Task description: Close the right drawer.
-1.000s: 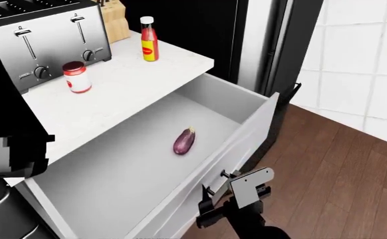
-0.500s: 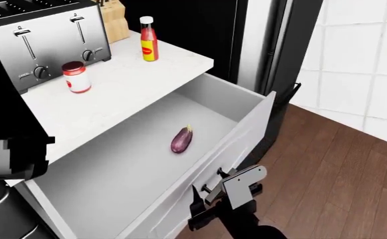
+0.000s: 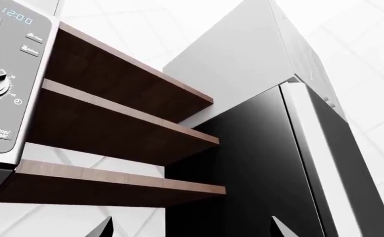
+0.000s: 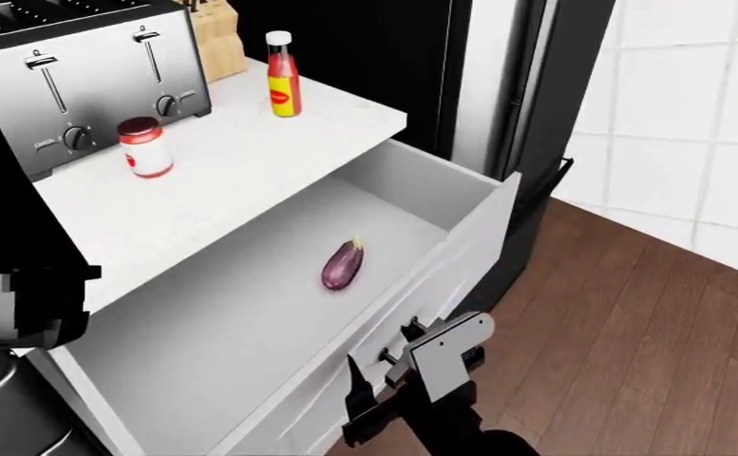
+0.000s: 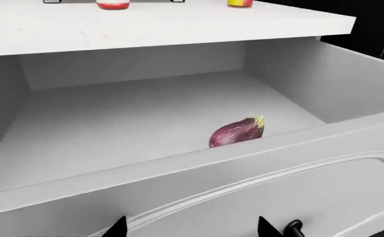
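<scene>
On the surface (image 4: 255,152), a toaster (image 4: 84,81) stands at the far left edge, then 1 red-lidded jar (image 4: 148,147) just in front of it, and 1 sauce bottle (image 4: 285,74) near the far right corner. The right drawer (image 4: 451,275) hangs wide open below the surface's front edge, an eggplant (image 4: 342,263) lying inside. The right gripper (image 4: 387,385) sits at its front panel by the handle (image 5: 292,227), fingers apart, holding nothing. The left gripper (image 3: 192,229) points at shelves (image 3: 112,143), fingertips spread.

White tiled wall (image 4: 686,133) at two o'clock; dark wooden floor (image 4: 648,361) at four; black fridge (image 4: 382,57) at twelve; white desk (image 4: 229,161) at ten; brown wooden shelves (image 3: 112,128) overhead.
</scene>
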Tool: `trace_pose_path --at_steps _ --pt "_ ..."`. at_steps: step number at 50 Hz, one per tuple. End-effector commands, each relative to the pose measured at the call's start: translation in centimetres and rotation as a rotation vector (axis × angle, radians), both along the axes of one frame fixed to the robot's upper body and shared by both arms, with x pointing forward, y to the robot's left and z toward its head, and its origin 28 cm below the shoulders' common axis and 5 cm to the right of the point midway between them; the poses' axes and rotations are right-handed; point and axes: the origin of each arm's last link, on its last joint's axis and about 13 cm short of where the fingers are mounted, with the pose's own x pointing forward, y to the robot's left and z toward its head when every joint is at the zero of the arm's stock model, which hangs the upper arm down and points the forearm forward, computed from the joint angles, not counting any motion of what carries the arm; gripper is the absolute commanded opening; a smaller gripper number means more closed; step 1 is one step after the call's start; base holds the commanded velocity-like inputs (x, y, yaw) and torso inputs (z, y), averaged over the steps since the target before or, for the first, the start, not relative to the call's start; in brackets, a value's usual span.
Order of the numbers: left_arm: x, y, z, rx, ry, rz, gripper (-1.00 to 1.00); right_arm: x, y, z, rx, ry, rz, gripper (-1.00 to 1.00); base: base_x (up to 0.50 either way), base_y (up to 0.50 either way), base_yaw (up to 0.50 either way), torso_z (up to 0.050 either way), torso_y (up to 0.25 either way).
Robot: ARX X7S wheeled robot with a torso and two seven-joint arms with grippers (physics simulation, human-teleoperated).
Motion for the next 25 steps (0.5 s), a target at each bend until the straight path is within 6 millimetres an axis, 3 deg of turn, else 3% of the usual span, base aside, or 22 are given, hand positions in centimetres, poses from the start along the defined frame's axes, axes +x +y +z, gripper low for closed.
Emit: trace_pose_path --at_steps 1,25 --pt "0.01 0.01 0.05 0.0 -0.004 0.001 1.0 -0.8 2.08 0.94 0.099 0.001 0.138 1.0 0.0 0.0 0.0 0.0 0.0" --pt "-0.18 0.15 -0.25 -0.006 -0.003 -0.004 1.0 -1.17 2.07 1.12 0.08 0.006 0.132 1.0 0.0 0.0 0.0 0.0 0.0"
